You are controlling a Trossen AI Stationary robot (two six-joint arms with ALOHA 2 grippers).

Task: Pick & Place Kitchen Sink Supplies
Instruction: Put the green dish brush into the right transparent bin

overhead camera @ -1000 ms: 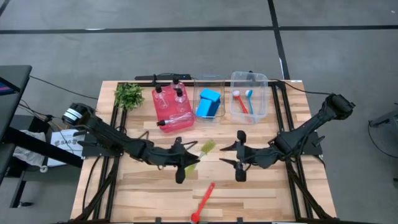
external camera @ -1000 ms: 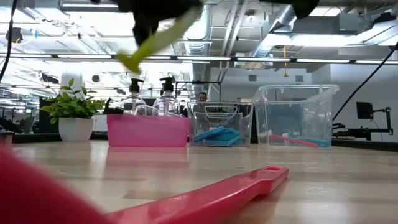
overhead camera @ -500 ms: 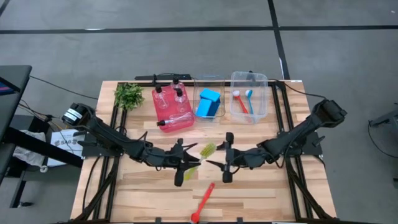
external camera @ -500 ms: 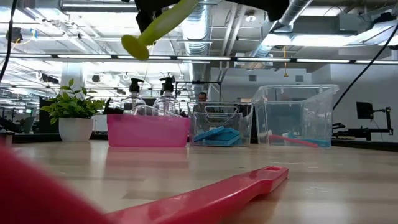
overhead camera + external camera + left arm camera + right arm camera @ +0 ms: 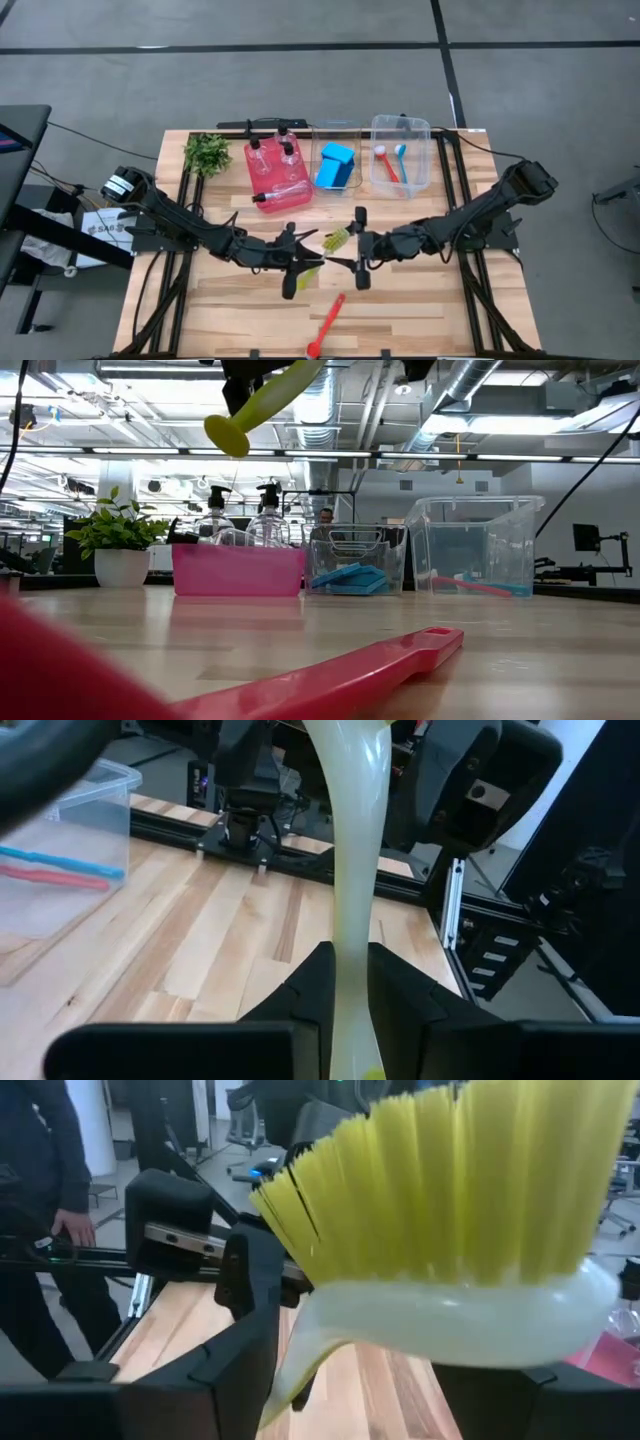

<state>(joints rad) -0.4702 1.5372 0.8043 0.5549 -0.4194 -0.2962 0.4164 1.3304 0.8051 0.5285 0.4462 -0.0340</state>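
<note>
While the left pincer (image 5: 300, 264) is clenched on the handle of the yellow-green brush (image 5: 334, 240) and holds it in the air above the middle of the tabletop (image 5: 420, 310), the right pincer (image 5: 357, 250) stands at 3 o'clock from it, with its fingers spread on both sides of the bristle head and not closed on it. I judge this is a handover from one arm to the other.

Much of the task looks done. Clear pump bottles (image 5: 290, 152) are in the red bin (image 5: 252, 188) at 12 o'clock, a blue sponge (image 5: 336, 164) is in the middle clear bin (image 5: 337, 127), and a red and a blue brush (image 5: 390, 162) lie in the right clear bin (image 5: 425, 150). What remains is the held brush and the red brush (image 5: 326, 324), which lies on the tabletop at 6 o'clock.
</note>
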